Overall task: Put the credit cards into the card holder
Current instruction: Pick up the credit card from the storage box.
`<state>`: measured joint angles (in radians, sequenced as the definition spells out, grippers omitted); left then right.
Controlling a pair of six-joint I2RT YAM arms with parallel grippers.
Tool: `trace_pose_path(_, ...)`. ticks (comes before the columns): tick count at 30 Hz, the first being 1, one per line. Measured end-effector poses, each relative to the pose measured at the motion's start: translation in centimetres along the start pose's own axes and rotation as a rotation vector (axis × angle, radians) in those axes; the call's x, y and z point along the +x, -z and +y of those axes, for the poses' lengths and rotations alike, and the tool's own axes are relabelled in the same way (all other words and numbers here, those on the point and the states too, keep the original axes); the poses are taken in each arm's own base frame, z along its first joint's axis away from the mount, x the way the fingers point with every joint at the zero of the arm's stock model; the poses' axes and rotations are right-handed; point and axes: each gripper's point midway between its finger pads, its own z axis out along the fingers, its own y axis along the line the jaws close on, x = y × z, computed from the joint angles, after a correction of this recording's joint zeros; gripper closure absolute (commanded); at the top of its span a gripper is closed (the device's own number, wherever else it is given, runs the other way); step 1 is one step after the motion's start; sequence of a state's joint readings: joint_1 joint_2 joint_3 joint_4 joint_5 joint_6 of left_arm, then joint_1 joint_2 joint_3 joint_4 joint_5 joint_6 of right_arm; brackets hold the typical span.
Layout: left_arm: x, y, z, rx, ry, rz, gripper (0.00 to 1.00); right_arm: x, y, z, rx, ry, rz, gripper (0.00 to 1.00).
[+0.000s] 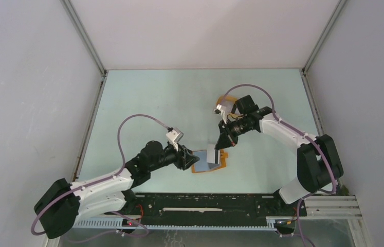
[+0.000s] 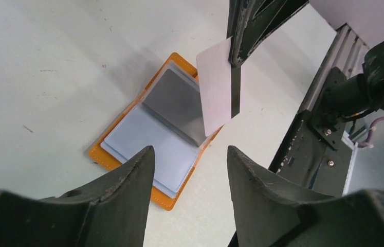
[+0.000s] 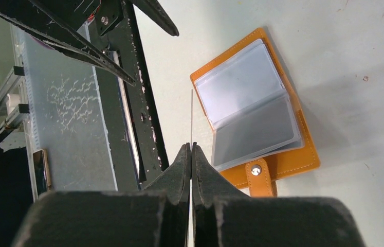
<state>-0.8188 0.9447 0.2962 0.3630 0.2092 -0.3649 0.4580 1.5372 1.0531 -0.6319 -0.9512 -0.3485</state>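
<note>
The orange-brown card holder point(image 1: 222, 165) lies open on the table, its clear sleeves up, also in the left wrist view point(image 2: 128, 136) and the right wrist view point(image 3: 261, 103). Its tab with the snap point(image 3: 255, 172) points toward the right gripper. The sleeves look greyish and bluish. My right gripper point(image 1: 221, 146) point(image 3: 190, 145) is shut on a white card with a black stripe point(image 2: 215, 87). It holds the card upright, lower edge just above the holder; the card is edge-on in the right wrist view point(image 3: 192, 116). My left gripper point(image 1: 190, 158) point(image 2: 189, 154) is open and empty beside the holder's left edge.
An oval orange rimmed tray point(image 1: 227, 98) lies behind the right wrist. A black mounting rail point(image 1: 205, 203) runs along the table's front edge, close to the holder. White walls enclose the table on three sides.
</note>
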Motion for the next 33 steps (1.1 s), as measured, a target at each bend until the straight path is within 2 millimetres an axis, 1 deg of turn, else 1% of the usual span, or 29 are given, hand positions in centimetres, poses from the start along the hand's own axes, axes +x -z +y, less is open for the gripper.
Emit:
trace_pose_path(3,-0.2,-0.4,0.1,0.012,0.044,-0.031,0.3,0.1,-0.3,0.0,-0.023,-0.013,0.007,1.0)
trace_pose_path(6,-0.9,-0.5,-0.2,0.056,0.078,-0.068,0.23,-0.1,-0.4,0.5,-0.061,-0.012,0.009,1.0)
trace_pose_path(8,-1.4,-0.3,-0.6,0.096,0.09,-0.092,0.22,-0.2,-0.4,1.1,-0.089,0.005,0.012,1.0)
trace_pose_path(13,-2.4,0.1,-2.1,0.195,0.081,-0.121,0.23,-0.2,-0.8,2.9,-0.159,0.063,0.032,1.0)
trace_pose_path(17,-2.6,0.2,-3.1,0.254,0.073,-0.124,0.27,0.0,-1.0,4.2,-0.207,0.106,0.05,1.0)
trace_pose_path(20,-2.5,0.1,-3.6,0.287,0.082,-0.118,0.34,0.1,-1.1,4.9,-0.231,0.129,0.057,1.0)
trace_pose_path(25,-1.8,-0.3,-4.2,0.339,0.108,-0.085,0.49,0.5,-1.1,5.3,-0.248,0.14,0.067,1.0)
trace_pose_path(33,-1.1,-0.4,-5.2,0.413,0.145,-0.05,0.59,0.4,-1.0,5.5,-0.257,0.155,0.066,1.0)
